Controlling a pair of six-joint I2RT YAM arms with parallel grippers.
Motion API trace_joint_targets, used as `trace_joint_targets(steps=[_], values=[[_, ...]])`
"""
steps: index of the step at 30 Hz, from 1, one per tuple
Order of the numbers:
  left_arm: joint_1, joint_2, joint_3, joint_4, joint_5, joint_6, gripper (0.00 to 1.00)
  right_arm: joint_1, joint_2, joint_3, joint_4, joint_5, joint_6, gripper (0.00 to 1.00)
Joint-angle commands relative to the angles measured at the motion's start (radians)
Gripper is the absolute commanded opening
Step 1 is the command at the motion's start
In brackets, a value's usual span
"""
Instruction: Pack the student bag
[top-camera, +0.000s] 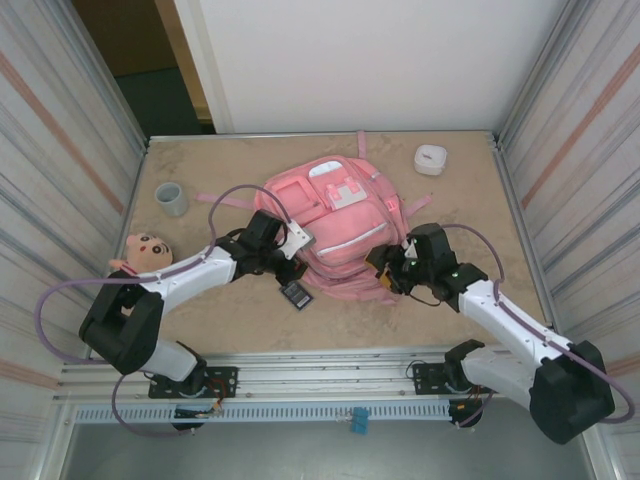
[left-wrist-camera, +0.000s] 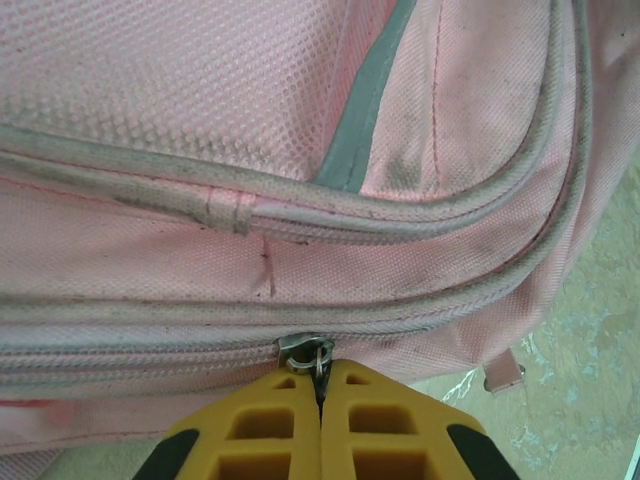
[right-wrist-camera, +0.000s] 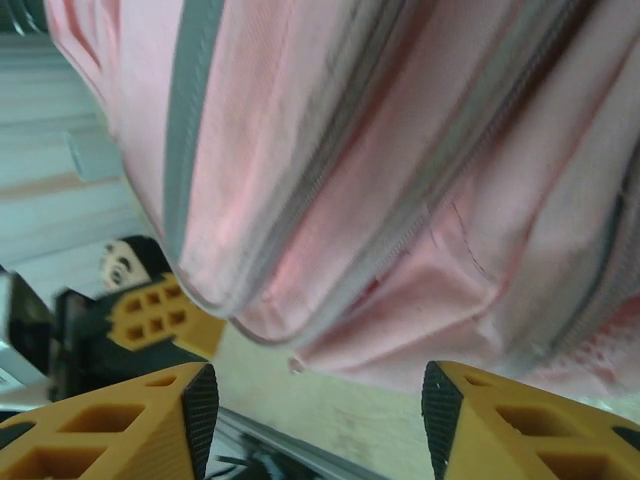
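The top camera looks down from above over the whole table (top-camera: 470, 215). Each wrist camera sits close against the bag (top-camera: 335, 215), one at its left, one at its right.

Pink bag (right-wrist-camera: 400, 170) fills the top, grey zip lines crossing it. Below, the right gripper (right-wrist-camera: 318, 408) stands wide apart. At left are the left gripper (right-wrist-camera: 163, 318) and a doll (right-wrist-camera: 122, 264) — face only.

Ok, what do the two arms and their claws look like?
The left arm and right arm have white links, black joints and a looping lilac cable each. The left claw and right claw have yellow-orange fingers with square cut-outs and black pads.
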Motion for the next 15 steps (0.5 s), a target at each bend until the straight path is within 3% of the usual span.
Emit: trace_joint_targets(steps=[1,8,12,15], values=[[-0.011,-0.005,0.000,0.040,0.025,-0.008,0.00,-0.030,0.027,-0.010,0.102,-0.067,0.084,0.56],[-0.012,-0.028,-0.008,0.072,0.028,-0.033,0.00,-0.042,0.091,-0.009,0.136,-0.082,0.107,0.56],[-0.011,-0.029,-0.021,0.097,0.019,-0.043,0.00,-0.040,0.110,-0.016,0.155,-0.094,0.133,0.70],[-0.005,-0.027,-0.022,0.110,0.021,-0.060,0.00,-0.040,0.091,-0.016,0.113,-0.085,0.126,0.74]])
